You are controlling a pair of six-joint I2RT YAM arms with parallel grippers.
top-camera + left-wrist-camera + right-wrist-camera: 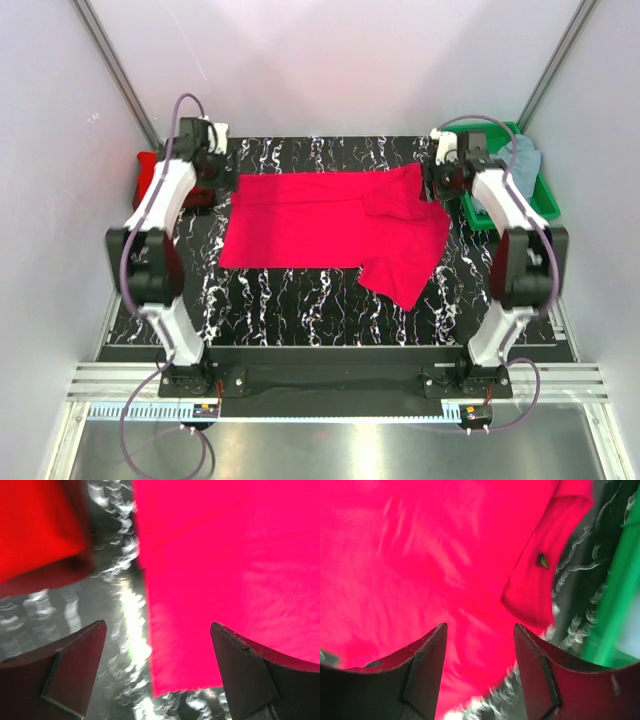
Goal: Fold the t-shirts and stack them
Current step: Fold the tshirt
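Left gripper (157, 629) agape — crimson t-shirt (320, 225) spread

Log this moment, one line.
red t-shirt: spread on table | left claw: open, empty | right claw: open, empty

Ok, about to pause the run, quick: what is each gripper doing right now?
Left gripper: open, holding nothing.
Right gripper: open above the red t-shirt, holding nothing.

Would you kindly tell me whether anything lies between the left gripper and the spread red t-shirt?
Nothing visible does. The left gripper, jaws open, hangs directly over the edge of the spread red t-shirt; the folded red pile lies off to its side.
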